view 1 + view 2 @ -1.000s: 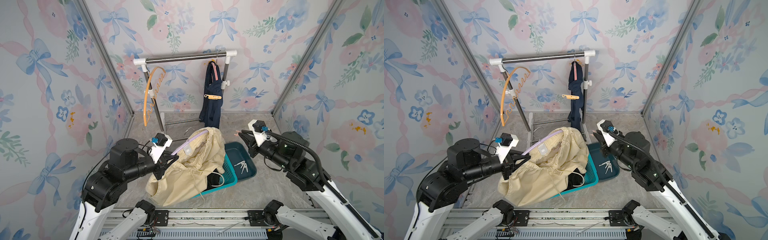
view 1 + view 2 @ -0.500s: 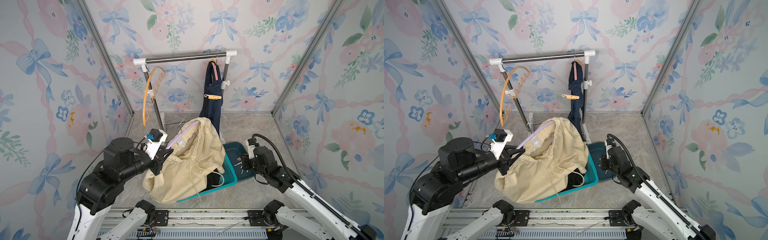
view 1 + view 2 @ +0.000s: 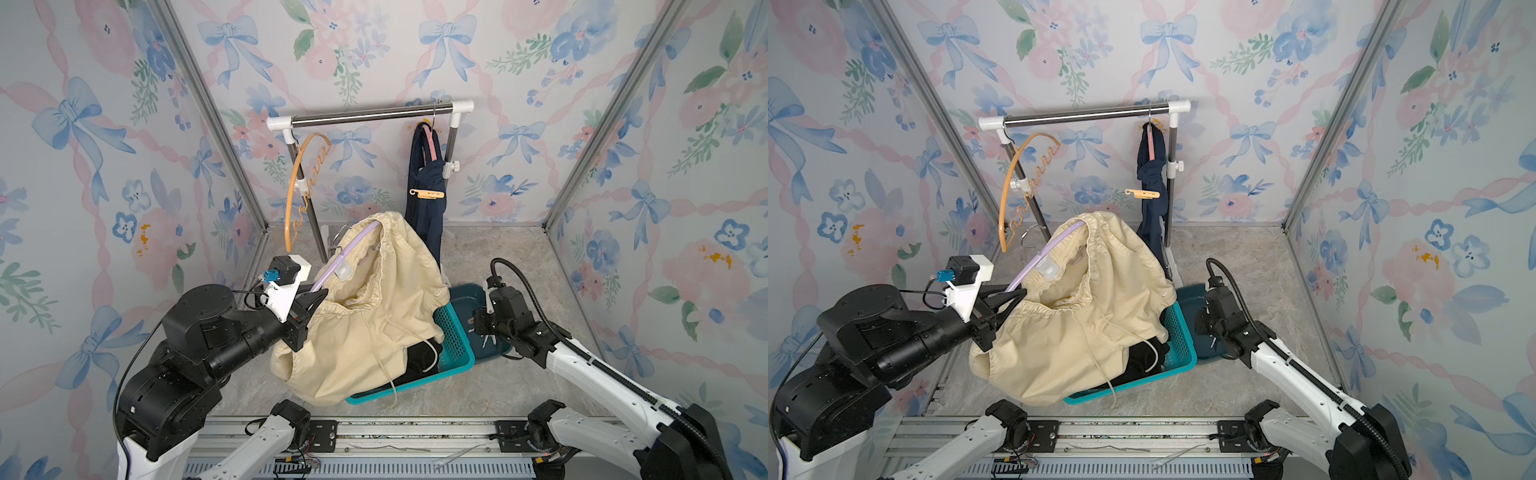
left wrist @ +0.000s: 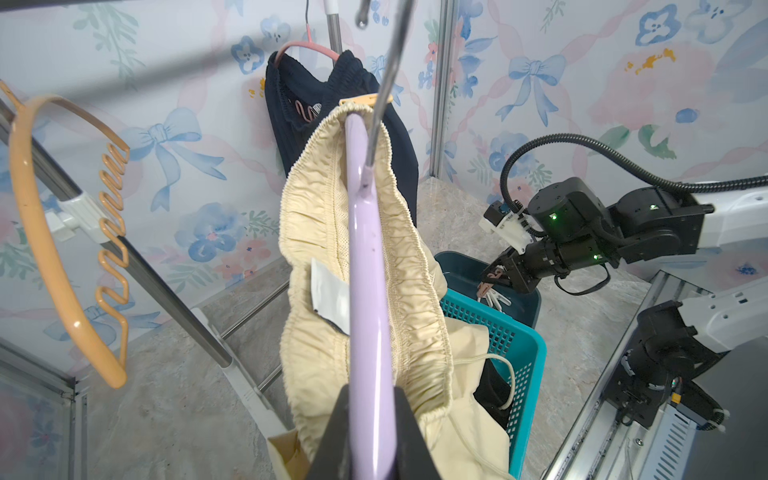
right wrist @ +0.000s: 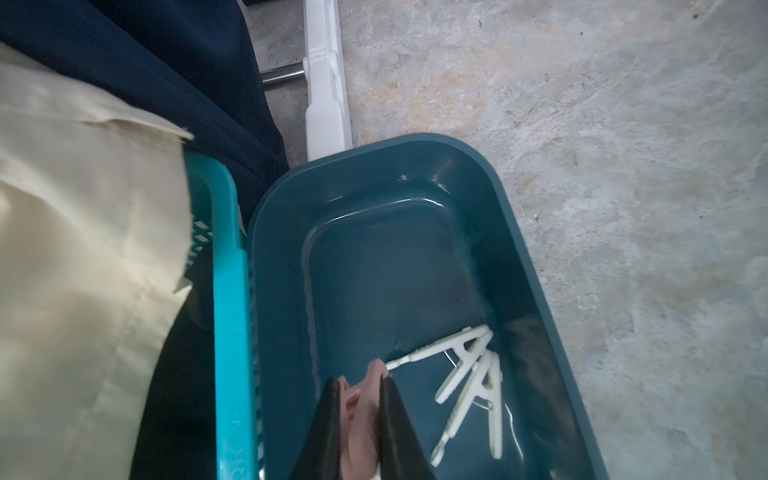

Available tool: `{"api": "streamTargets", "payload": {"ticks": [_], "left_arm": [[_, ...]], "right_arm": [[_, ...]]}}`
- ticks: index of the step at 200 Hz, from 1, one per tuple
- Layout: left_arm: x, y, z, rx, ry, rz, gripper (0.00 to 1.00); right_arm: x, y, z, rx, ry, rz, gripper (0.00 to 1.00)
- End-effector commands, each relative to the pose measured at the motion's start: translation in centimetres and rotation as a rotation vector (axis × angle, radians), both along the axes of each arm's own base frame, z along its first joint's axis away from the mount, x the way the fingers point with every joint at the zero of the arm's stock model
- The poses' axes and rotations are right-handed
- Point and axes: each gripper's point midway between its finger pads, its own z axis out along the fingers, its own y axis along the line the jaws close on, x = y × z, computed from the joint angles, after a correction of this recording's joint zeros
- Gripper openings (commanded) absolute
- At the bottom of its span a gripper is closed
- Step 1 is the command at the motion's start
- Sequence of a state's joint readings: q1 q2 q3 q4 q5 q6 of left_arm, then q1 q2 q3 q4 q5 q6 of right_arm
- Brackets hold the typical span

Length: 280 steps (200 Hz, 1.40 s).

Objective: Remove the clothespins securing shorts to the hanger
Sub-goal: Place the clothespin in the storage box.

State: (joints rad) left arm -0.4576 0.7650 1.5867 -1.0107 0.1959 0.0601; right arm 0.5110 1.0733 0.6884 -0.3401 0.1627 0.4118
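The right gripper (image 5: 360, 380) is clamped on a peach clothespin (image 5: 361, 415), low inside the dark teal bin (image 5: 478, 166). The pin's tip is just beside the white clothespins (image 5: 495, 395) lying at the bin's near end. The left gripper (image 4: 370, 392) is closed on the lavender hanger (image 4: 365, 270), whose cream shorts (image 3: 374, 332) drape over the teal basket (image 3: 453, 336). On the rail (image 3: 374, 114), an orange clothespin (image 3: 427, 193) is clipped to the navy shorts (image 3: 424, 216).
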Motion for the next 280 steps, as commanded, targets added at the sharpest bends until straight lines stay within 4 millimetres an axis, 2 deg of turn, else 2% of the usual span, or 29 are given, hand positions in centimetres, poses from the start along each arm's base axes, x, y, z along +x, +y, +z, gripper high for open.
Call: {"api": "streamTargets", "payload": {"ticks": [1, 35, 63, 93, 121, 160, 191, 226, 280], "left_arm": [[-0.4, 0.6, 2.6, -0.024, -0.113, 0.017, 0.0], [0.0, 0.2, 1.9, -0.015, -0.091, 0.004, 0.0], [0.1, -0.4, 1.3, 0.0, -0.071, -0.03, 0.0], [0.3, -1.1, 0.7, 0.011, -0.052, -0.061, 0.0], [0.0, -1.8, 1.0, 0.004, -0.05, -0.105, 0.0], [0.8, -2.4, 0.6, 0.022, -0.034, -0.121, 0.0], [1.9, -3.3, 0.2, 0.032, -0.002, -0.144, 0.0], [2.3, -4.4, -0.1, 0.028, 0.028, -0.193, 0.0], [3.0, -6.1, -1.3, 0.026, 0.09, -0.256, 0.0]], "right_arm": [[0.5, 0.0, -0.7, 0.025, 0.013, -0.019, 0.03], [1.1, 0.1, -1.8, 0.013, 0.05, -0.016, 0.13], [1.7, 0.0, -2.7, -0.012, 0.075, -0.016, 0.15], [2.2, -0.5, -3.4, -0.022, 0.095, -0.033, 0.24], [2.1, -0.8, -3.7, -0.024, 0.112, -0.041, 0.48], [1.2, -1.1, -3.5, -0.028, 0.133, -0.042, 0.68], [0.3, -1.5, -1.5, -0.018, 0.107, -0.04, 0.71], [-0.6, -1.4, 2.3, 0.037, 0.031, -0.018, 0.71], [-2.6, 1.9, 9.5, 0.123, -0.134, 0.113, 0.71]]}}
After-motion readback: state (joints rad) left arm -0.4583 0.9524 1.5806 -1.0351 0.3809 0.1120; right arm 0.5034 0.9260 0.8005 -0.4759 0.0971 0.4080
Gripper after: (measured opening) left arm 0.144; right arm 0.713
